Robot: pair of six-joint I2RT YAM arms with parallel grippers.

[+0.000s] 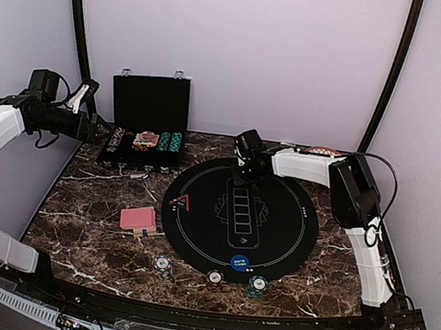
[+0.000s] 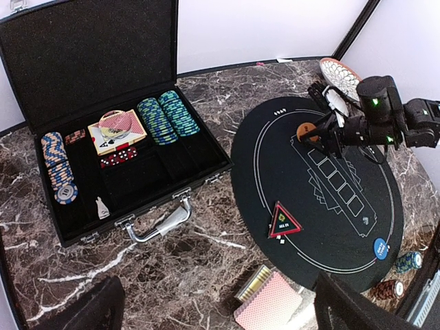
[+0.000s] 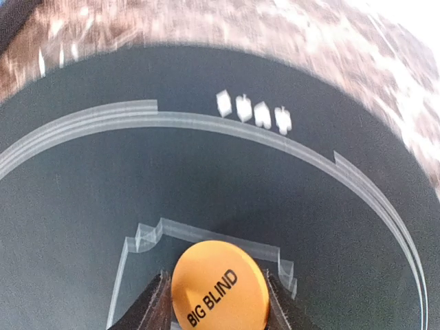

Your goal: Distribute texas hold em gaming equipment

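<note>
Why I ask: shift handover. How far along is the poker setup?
Done: red triangle and blue disc on the mat, chip stacks and a card deck on the table near it. In hand: right gripper clamps the orange Big Blind disc at the mat's far part. Left: more chips and cards sit in the open case.

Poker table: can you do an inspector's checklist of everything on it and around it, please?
Surface: brown marble table with a round black mat on it.
Job's things: orange disc marked BIG BLIND at the mat's far side; blue disc and red triangle on the mat; red-backed cards left of the mat; three chip stacks by the mat's near edge; more chips in the open case.
Clutter: wicker plate at the table's far right.
Grippers: left gripper open, beside the case; right gripper shut on the orange disc.
Cables: black cable loops at the table's right edge.
Surroundings: pale walls, dark poles.
</note>
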